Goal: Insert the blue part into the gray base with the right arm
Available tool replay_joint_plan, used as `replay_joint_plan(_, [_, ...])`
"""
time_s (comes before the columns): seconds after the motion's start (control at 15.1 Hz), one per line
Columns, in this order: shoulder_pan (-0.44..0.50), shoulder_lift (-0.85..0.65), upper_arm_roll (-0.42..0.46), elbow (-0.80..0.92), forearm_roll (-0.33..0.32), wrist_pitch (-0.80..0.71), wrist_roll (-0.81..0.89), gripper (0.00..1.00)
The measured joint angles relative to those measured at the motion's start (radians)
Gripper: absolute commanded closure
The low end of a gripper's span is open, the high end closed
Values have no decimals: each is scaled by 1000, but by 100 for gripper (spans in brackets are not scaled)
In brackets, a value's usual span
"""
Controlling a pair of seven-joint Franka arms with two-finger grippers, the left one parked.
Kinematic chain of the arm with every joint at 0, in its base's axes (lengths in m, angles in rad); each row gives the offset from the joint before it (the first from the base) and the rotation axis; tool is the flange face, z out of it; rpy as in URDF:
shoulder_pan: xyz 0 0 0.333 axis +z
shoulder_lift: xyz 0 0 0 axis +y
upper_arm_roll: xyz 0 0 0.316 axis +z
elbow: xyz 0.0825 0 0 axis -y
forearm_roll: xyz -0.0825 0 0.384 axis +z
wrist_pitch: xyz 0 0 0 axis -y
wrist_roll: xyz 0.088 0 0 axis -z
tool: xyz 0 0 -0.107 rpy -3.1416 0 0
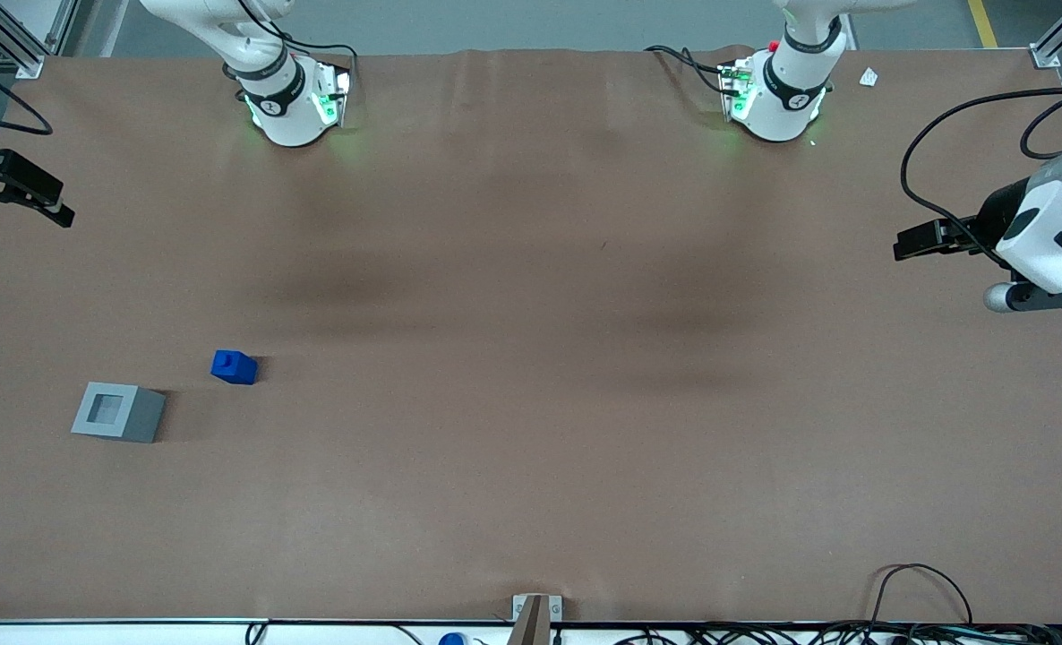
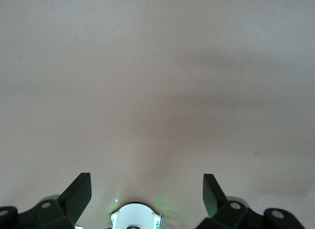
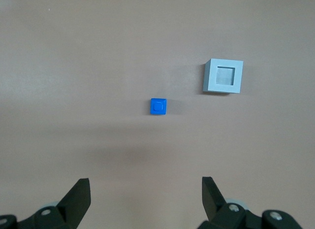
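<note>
At lower left of front view, blue part (image 1: 234, 366) is sitting on counter (image 1: 531, 430) near gray base (image 1: 118, 412), not touching. Gripper (image 3: 145, 192) is hanging high above both w/ fingers wide, holding nothing.

Blue part (image 1: 234, 367): small bright-blue block, stub up, set upright on the table, apart from the base, farther from the front camera.
Gray base (image 1: 118, 412): light-gray square box, recess upward and unfilled, toward the working arm's end.
Gripper (image 3: 145, 202): held high above both, fingers spread.

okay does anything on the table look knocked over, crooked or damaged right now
Nothing stands out. The blue part sits upright, apart from the gray base, whose recess is empty. The gripper hangs open above the table, holding nothing.
</note>
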Motion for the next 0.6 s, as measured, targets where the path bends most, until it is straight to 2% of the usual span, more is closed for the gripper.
replay_joint_plan(0.6, [-7, 43, 0, -2, 0, -1, 0, 0])
